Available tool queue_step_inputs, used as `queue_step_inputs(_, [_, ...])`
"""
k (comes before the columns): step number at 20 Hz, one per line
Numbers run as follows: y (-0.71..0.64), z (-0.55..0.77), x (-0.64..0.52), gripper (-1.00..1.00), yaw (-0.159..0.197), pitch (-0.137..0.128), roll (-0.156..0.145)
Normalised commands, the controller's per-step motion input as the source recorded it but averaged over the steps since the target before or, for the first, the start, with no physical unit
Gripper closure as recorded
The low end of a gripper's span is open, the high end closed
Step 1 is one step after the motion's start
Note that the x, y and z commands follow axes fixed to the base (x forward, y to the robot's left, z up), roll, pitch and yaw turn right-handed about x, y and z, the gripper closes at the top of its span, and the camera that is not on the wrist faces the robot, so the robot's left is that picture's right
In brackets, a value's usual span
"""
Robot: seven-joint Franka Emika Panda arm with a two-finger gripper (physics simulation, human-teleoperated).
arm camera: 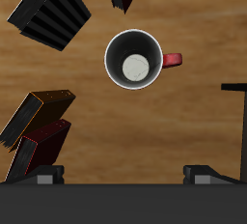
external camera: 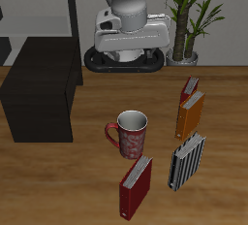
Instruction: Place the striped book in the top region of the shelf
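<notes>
My gripper [arm camera: 123,175] spread, empty, above mug [external camera: 130,132]. Striped book [external camera: 187,161] upright near table's front edge, shelf [external camera: 39,98] well apart.

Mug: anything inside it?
The wrist view looks straight down into the mug: only its pale bottom shows, nothing in it. The exterior view shows just the mug rim and upper inner wall; its bottom is hidden there.
</notes>
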Motion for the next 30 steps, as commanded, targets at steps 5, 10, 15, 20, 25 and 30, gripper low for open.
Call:
queue_step_inputs(5, [0.18, 0.15, 0.38, -1.0, -0.028, -0.032, -0.009])
queue_step_inputs(10, [0.14, 0.03, 0.36, -1.0, -0.021, -0.008, 0.009])
queue_step_inputs(15, [0.23, -0.03, 0.46, -1.0, -0.048, 0.006, 0.051])
queue_step_inputs(20, [0.27, -0.04, 0.31, -1.0, -0.007, -0.028, 0.02])
queue_step_inputs(25, [0.23, -0.02, 0.19, -1.0, -0.038, -0.034, 0.052])
queue_step_inputs(30, [0.16, -0.13, 0.32, -1.0, -0.061, 0.005, 0.016])
